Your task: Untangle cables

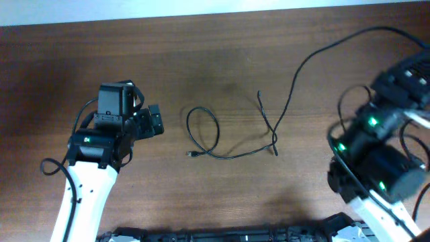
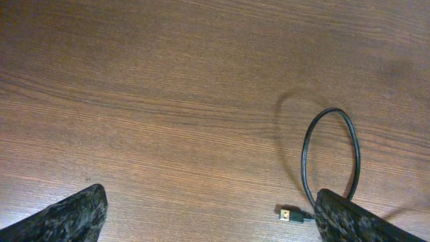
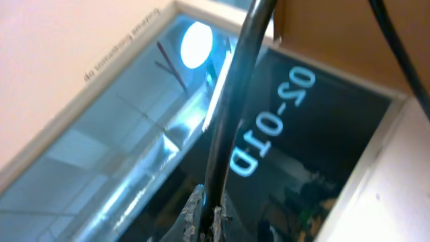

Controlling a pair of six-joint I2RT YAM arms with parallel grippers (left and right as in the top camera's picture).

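The left gripper [image 2: 208,225] is spread wide above the table [image 2: 134,81] with nothing between its jaws. Only the tips of its two dark, rough-grained fingers [image 2: 70,215] show, cut off by the lower edge of the wrist view. The right-hand tip hides part of the looped cable [image 2: 332,114], a thin, glossy black cord lying in a narrow oval on the brown, fine-grained wood. Its small gold-tinted plug [image 2: 290,215] sits just beside that tip. Seen from overhead, this cord runs rightward from the loop to a crossing [image 1: 272,134] with the long cable [image 1: 299,70]. Whether the two are knotted there or merely overlap is too fine to tell.

The right gripper [image 3: 201,225] is clenched on the long cable, a smooth black cord that rises steeply out of the pinch. Only slivers of its textured fingertips show at the bottom edge. That wrist camera points up at a glass pane [image 3: 121,134] bearing mirrored lettering and a bright round light. From overhead the right arm [image 1: 376,154] is blurred and cut by the frame edge, and its gripper cannot be picked out. The long cable arcs from the crossing up toward that side.
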